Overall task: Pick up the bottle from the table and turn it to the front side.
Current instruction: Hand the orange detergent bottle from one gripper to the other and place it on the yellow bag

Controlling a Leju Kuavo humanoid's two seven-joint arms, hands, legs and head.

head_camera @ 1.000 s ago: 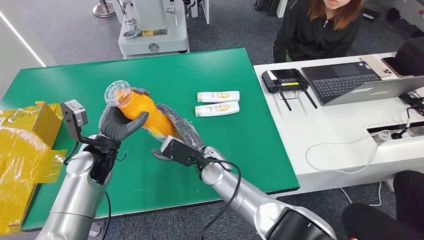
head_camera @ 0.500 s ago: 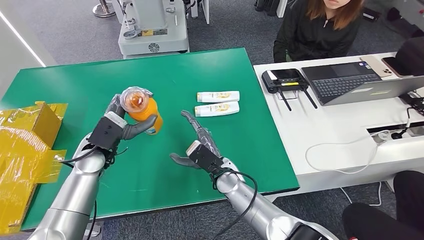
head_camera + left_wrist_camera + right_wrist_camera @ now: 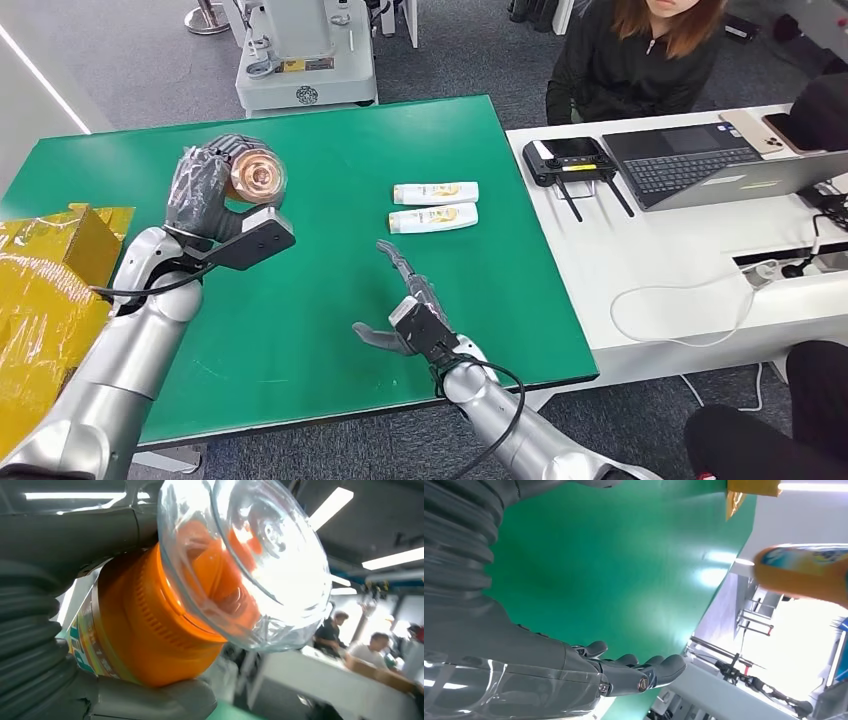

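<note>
Left robot hand [image 3: 205,190] is gripping the orange bottle [image 3: 255,180] around its body, holding it up off the green table [image 3: 330,150] over the far-left area, clear dome cap [image 3: 250,565] pointing roughly back at the head camera. Looks like it's mid-rotation to bring the label face around, judging by how the bottle is lying end-on rather than upright. Wrist view is showing the ribbed orange collar and a strip of printed label [image 3: 82,640] pressed under the fingers, so the grip is sitting on the label zone. Bottle is reading orange right through, probably full; can't tell the level. Right robot hand [image 3: 405,300] is released, fingers spread and holding nothing, hovering near the table's near edge, probably staying close to take or support the bottle. Two white shampoo bottles [image 3: 435,205] are lying side by side toward the right edge, untouched. A yellow-taped box is sitting on the left end of the table.
</note>
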